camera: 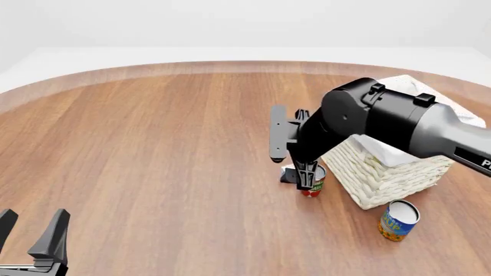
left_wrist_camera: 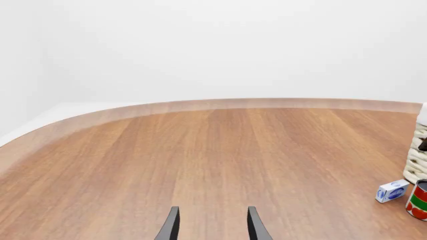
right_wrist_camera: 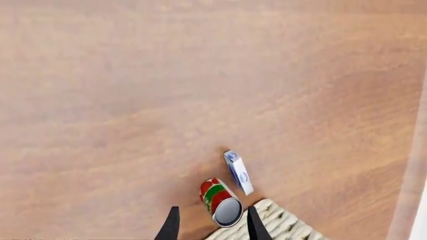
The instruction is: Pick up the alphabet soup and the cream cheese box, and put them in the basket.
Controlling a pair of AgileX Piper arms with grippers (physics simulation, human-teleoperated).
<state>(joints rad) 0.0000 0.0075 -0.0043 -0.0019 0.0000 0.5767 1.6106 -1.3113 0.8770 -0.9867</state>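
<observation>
In the front view's middle, the right pincer [right_wrist_camera: 212, 226] hangs open and empty above the cream cheese box [right_wrist_camera: 238, 172], whose long axis points toward the basket [camera: 387, 172] beside the red can [right_wrist_camera: 220, 202].

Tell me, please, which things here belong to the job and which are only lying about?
Belong to the job:
- alphabet soup
- cream cheese box
- basket

Only lying about:
- red and green can, standing beside the basket
</observation>
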